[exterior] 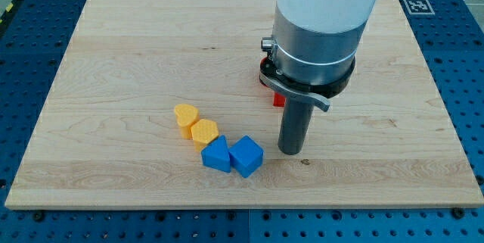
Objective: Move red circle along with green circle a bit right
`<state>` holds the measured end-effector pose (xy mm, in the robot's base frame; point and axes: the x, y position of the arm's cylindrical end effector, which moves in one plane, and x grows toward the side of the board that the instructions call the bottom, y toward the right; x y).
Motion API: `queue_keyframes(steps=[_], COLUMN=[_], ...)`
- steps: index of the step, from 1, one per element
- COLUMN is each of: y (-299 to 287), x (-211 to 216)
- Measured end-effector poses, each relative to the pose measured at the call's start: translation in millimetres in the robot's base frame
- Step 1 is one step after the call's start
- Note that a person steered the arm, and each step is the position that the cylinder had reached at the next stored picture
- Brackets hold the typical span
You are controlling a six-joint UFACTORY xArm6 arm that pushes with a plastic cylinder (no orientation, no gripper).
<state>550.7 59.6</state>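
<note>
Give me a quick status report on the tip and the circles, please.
My tip down on the board, just right of the blue cube. Red block mostly hidden behind the arm; shape unclear. Green circle not visible. Yellow blocks further left, clear of the tip.

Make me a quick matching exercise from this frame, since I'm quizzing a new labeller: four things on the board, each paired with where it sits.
Column 1:
1. my tip
2. yellow heart block
3. blue cube
4. red block

Column 2:
A. farthest toward the view's left
B. mostly hidden behind the arm
C. just to the right of the blue cube
D. between another blue block and the tip

Pairs: 1-C, 2-A, 3-D, 4-B
</note>
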Motion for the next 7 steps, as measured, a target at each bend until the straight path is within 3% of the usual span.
queue_keyframes(steps=[4, 5, 6, 7], y=[-2, -13, -45, -70], x=[0, -20, -74, -100])
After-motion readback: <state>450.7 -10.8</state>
